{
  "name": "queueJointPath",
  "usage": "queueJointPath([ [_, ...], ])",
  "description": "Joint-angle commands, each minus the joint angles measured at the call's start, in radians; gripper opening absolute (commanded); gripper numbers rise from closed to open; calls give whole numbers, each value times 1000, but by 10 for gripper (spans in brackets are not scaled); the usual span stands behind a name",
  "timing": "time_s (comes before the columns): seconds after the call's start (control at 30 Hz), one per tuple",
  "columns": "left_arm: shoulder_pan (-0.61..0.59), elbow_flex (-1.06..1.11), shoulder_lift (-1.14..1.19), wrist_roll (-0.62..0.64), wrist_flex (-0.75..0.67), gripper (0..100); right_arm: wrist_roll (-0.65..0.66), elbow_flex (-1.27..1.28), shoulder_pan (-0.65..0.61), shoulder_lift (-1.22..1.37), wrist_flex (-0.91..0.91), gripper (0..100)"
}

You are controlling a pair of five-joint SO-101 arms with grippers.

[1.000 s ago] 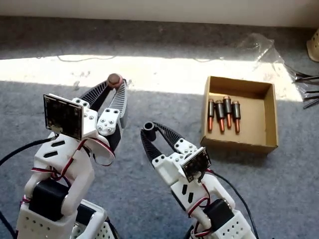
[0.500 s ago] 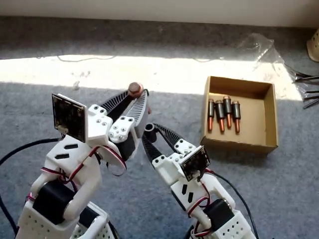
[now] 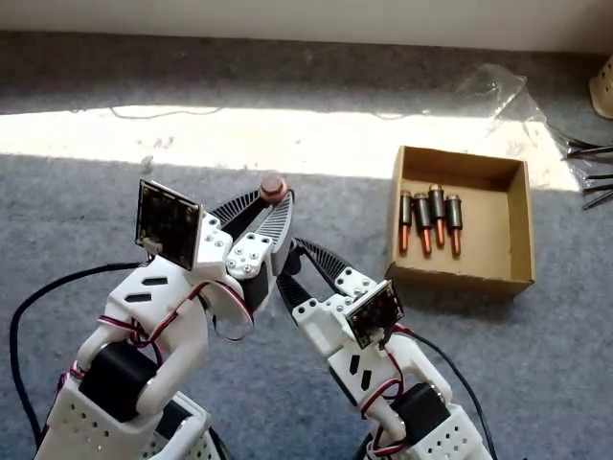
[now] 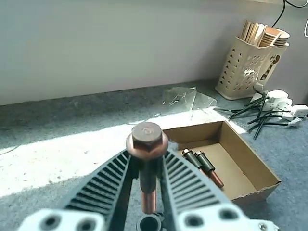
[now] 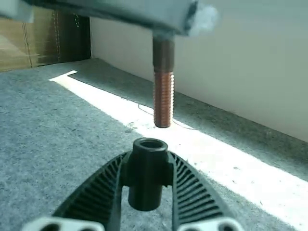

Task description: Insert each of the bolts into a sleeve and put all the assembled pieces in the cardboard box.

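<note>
Now the left claw (image 4: pixel 147 161) was clamped on a copper-coloured bolt (image 4: pixel 147 139). It gripped the bolt just under the hex head, so the threaded shaft hung straight down between the fingers. Directly beneath, the right claw (image 5: pixel 147 163) was clamped on a black sleeve (image 5: pixel 146 175), held upright with its open mouth facing the bolt's tip. Seen from the right wrist, the tip stood just above the sleeve's opening, apart from it and not yet inside. In the high view both claws were close together over the grey table (image 3: pixel 536 364), near the cardboard box (image 3: pixel 460 276) on the right arm's side. Four assembled pieces (image 3: pixel 428 220) lay side by side on the box's floor, copper ends toward the arms. A crumpled clear plastic bag (image 3: pixel 493 86) lay beyond the box.
</note>
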Motion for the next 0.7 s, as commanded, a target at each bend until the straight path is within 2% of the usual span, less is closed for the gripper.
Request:
queueJointPath([
  [0.0, 16, -15, -18, -26, 3, 6, 11, 105, 12, -8, 1, 5],
  [0.67, 18, -15, -18, -25, 61, 6, 11, 105, 13, -8, 1, 5],
])
